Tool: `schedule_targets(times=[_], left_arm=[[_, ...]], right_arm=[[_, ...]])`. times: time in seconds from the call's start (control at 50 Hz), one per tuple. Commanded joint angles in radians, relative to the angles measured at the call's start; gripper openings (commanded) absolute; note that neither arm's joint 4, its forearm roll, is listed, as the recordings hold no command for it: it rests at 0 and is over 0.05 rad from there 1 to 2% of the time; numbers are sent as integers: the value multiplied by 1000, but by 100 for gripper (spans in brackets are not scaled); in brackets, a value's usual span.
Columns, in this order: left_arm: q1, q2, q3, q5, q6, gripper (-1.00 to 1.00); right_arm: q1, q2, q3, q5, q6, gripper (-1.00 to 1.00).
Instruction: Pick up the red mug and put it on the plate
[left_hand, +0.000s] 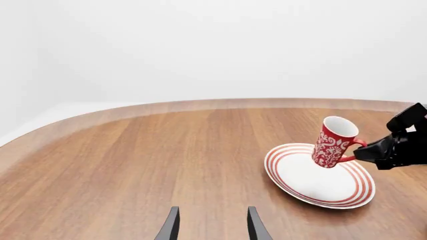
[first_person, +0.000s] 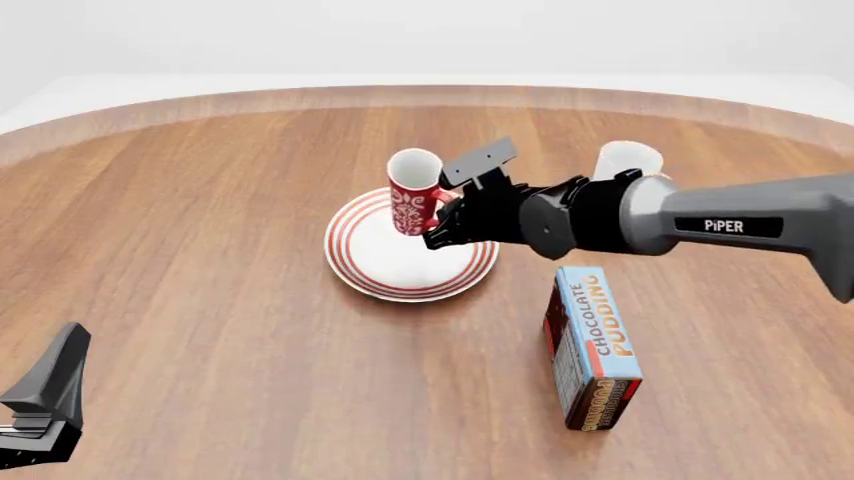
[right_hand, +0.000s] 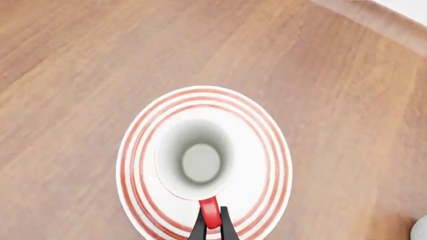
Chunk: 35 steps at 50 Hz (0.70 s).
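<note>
Right tool (first_person: 445, 222) clamped on red mug (first_person: 414, 193) handle, tilted, seemingly above plate (first_person: 363, 262).

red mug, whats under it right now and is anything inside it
The plate lies under the red mug, which the right gripper holds by the handle. The mug is tilted; whether its base touches the plate cannot be told. The right wrist view shows only its bare white inside.
</note>
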Motion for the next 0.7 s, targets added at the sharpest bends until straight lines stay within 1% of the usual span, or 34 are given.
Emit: schedule_targets(times=[0.02, 0.34, 0.7], left_arm=[[0, 0, 0, 0, 0, 100], [0, 0, 0, 0, 0, 100], [0, 0, 0, 0, 0, 100]], right_arm=[[-1, 24, -8, -12, 12, -100], [1, 46, -7, -28, 19, -100], [-8, 88, -37, -31, 26, -100]])
